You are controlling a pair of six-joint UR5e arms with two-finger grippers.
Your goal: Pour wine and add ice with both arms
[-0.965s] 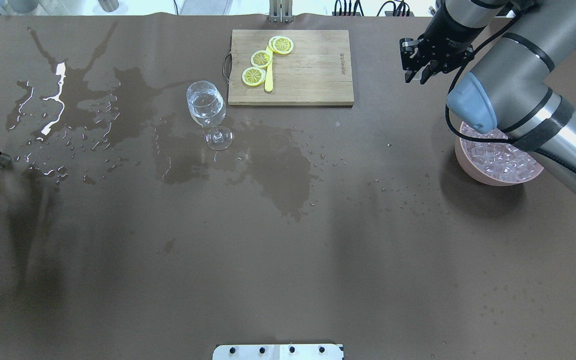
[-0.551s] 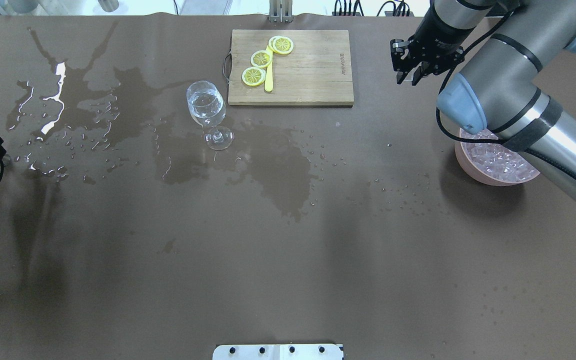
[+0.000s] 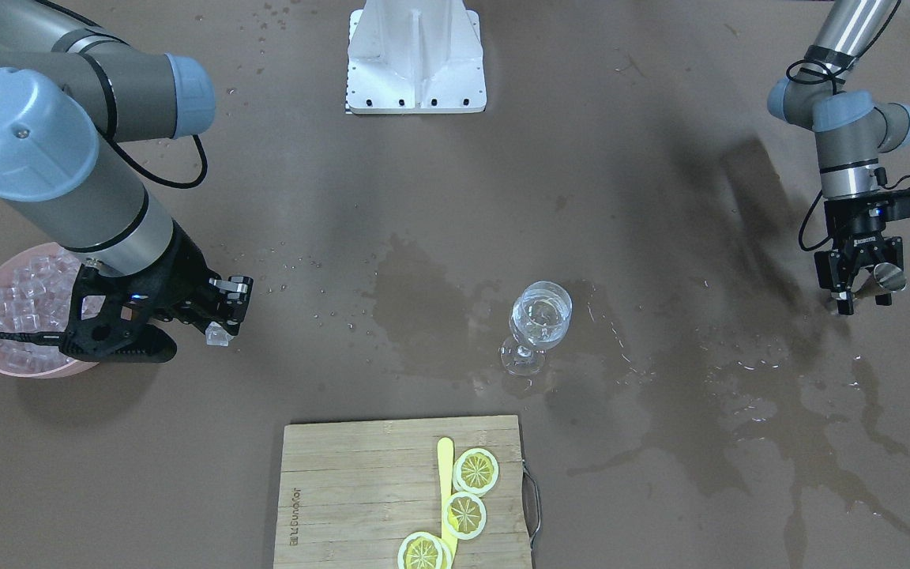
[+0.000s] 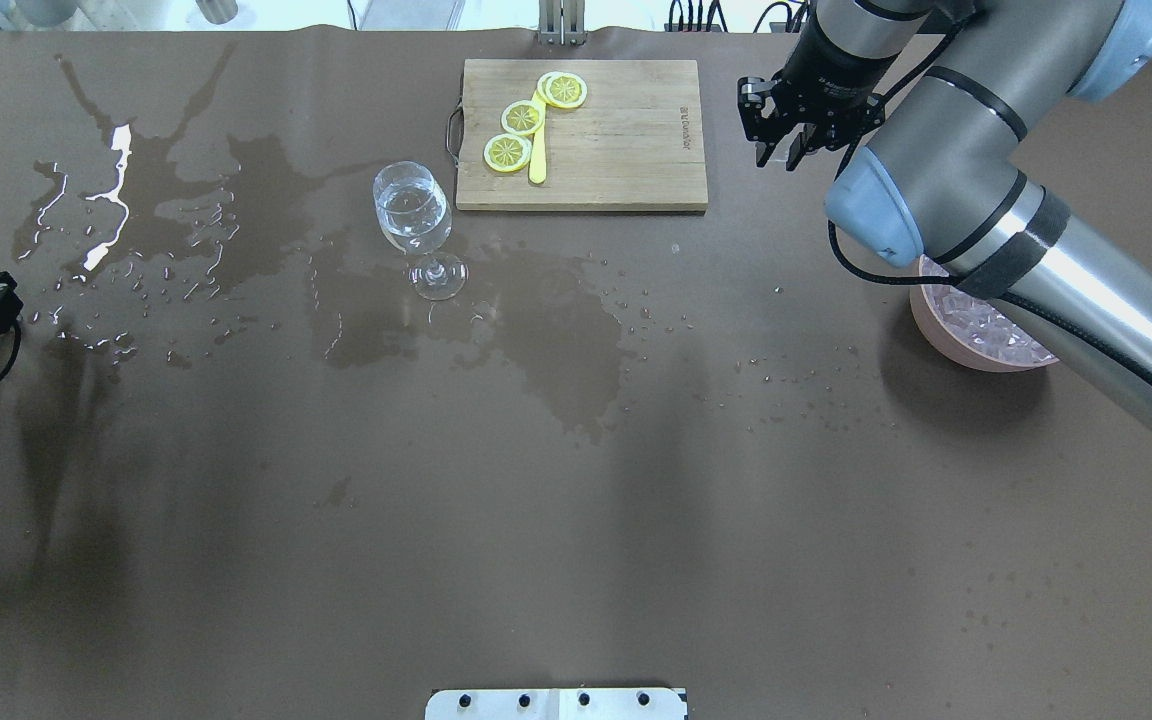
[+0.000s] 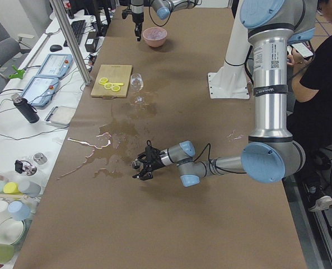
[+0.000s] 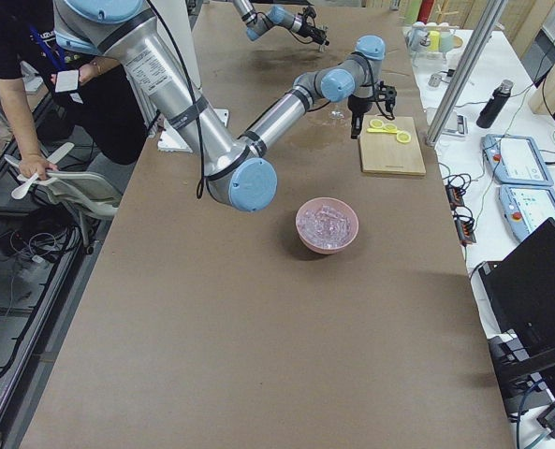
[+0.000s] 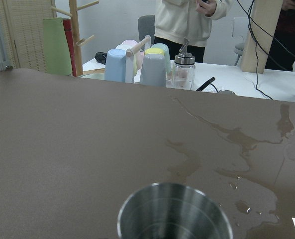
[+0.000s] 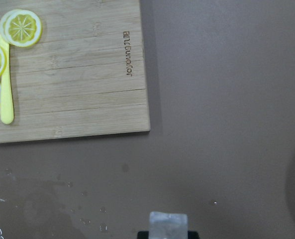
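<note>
From across the table, the right gripper [image 3: 220, 320] pinches one cube [image 3: 218, 338] just beside the bowl [image 3: 5, 363] of ice [image 3: 13, 316]. The left gripper [image 3: 858, 284] is closing on a steel cup [image 3: 889, 276] (well apart from everything else).

Overhead, the glass [image 4: 436, 275] holds the wine [image 4: 412, 212] and stands beside the board [image 4: 616, 140].

In the right wrist view, the cube sits clamped between the fingers over bare table.
</note>
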